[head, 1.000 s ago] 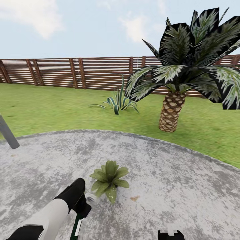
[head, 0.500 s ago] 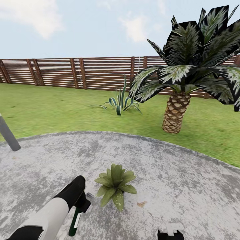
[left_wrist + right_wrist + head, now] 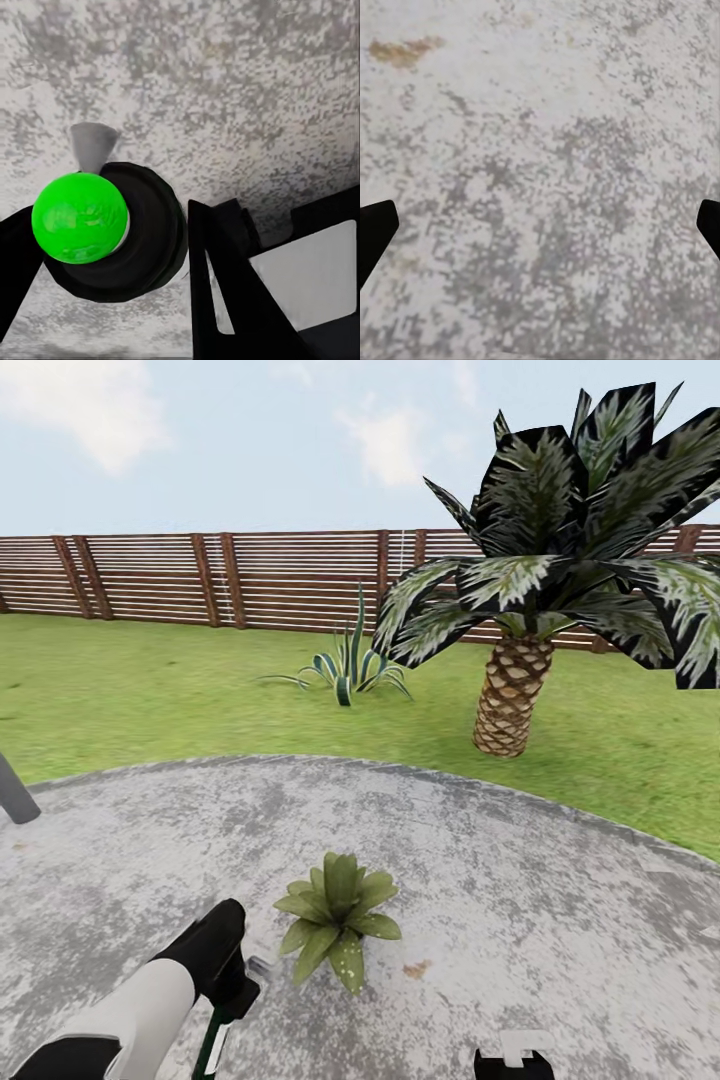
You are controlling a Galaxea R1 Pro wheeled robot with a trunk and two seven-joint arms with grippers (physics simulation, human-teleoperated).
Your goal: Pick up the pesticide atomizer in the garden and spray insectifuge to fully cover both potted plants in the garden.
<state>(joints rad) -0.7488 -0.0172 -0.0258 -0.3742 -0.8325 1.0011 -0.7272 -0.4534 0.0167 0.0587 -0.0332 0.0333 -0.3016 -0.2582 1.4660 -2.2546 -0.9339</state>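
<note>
My left pincer (image 3: 232, 1000) pinches the atomizer (image 3: 212, 1050) at lower left, nozzle beside the plant (image 3: 336, 920) at lower centre. The view has swung slightly since a moment ago; I judge spraying underway. My right pincer (image 3: 540, 225) stays spread over the patio (image 3: 520, 900)

Grey mottled patio (image 3: 520, 880) ringed by lawn (image 3: 150, 690); potted plant (image 3: 335, 920) on it, just beside left gripper (image 3: 240, 990).
</note>
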